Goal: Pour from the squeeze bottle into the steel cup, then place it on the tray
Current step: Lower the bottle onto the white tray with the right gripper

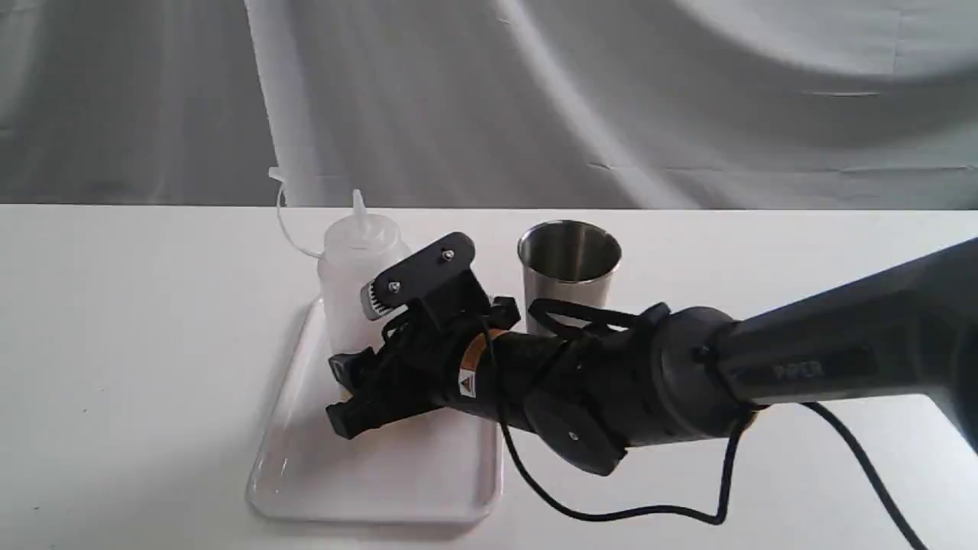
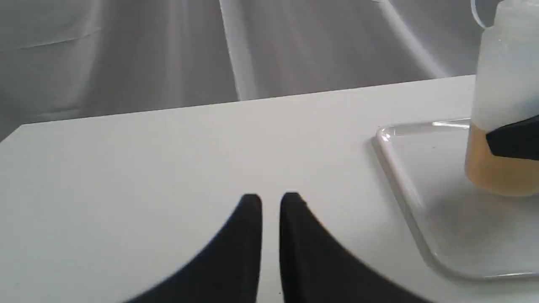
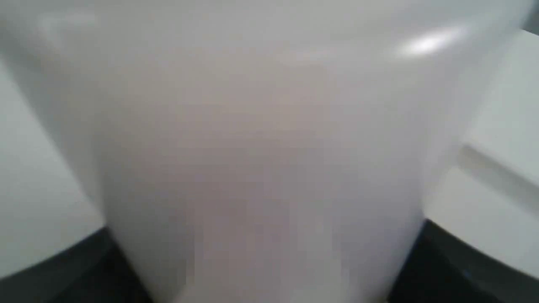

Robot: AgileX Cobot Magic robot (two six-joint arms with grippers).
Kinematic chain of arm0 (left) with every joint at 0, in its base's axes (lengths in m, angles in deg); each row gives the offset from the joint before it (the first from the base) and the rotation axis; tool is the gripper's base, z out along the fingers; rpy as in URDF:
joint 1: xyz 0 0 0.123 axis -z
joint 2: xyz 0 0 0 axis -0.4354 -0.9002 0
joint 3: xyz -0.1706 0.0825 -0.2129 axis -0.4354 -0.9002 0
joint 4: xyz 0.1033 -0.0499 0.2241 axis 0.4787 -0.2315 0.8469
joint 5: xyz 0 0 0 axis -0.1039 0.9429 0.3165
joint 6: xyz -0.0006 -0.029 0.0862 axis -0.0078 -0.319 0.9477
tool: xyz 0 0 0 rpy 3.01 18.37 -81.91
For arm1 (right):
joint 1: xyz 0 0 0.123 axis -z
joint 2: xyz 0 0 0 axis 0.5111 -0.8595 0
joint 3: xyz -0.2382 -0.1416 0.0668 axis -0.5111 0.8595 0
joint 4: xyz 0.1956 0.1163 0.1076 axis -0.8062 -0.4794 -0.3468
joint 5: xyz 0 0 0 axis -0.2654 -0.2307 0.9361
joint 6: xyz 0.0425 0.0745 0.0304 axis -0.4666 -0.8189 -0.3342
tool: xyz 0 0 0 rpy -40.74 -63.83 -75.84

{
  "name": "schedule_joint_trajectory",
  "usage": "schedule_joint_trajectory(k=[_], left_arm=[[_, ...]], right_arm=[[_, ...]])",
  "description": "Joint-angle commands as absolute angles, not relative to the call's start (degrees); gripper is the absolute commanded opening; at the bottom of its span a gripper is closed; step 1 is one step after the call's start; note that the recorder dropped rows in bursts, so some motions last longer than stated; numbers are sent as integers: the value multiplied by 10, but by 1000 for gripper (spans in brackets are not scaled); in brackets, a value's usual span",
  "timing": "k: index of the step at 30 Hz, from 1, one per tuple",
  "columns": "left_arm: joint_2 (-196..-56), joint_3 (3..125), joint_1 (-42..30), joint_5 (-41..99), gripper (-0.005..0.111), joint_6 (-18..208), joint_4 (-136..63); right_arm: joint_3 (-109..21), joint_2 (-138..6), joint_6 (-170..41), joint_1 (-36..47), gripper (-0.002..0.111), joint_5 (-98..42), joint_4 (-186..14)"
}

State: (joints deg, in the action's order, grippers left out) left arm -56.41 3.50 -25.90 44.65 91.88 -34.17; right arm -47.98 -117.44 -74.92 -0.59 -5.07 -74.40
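A glossy white tray (image 1: 367, 489) lies nearest on the white table (image 1: 114, 344). Above it, the right gripper (image 1: 341, 391) reaches in from the right. Its black fingers are pressed against both sides of the squeeze bottle (image 1: 359, 267), which is held upright between them over the tray, with amber liquid in its lower part. Beyond the wrist behind those fingers, the steel cup (image 1: 569, 275) stands on the table beside the tray. The left gripper (image 2: 270, 200) hangs over bare table, apart from the tray, its fingers almost together and holding nothing. Grey cloth (image 1: 535, 99) hangs behind.
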Motion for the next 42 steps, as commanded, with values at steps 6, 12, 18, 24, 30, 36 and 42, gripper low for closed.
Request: schedule_joint_trajectory(k=[6, 12, 18, 24, 30, 36, 42], left_arm=[[-561, 32, -258, 442, 8, 918, -340], [-561, 32, -258, 442, 8, 918, -340], [-561, 32, -258, 442, 8, 918, -340], [-561, 32, -258, 442, 8, 918, -340], [-561, 32, -258, 442, 8, 918, -340], [-561, 32, -258, 442, 8, 918, -340], [-561, 32, -258, 442, 8, 918, -340]], right_arm=[[-479, -1167, -739, -6, 16, -33, -755], [-479, -1167, -727, -6, 16, -49, -771], [-479, -1167, -726, -7, 16, -58, -771], [-479, -1167, -728, -7, 16, -64, -770], [-479, -1167, -731, -13, 16, -71, -770], [-479, -1167, -731, -13, 16, -71, -770], [-479, -1167, -731, -13, 16, -71, -775]])
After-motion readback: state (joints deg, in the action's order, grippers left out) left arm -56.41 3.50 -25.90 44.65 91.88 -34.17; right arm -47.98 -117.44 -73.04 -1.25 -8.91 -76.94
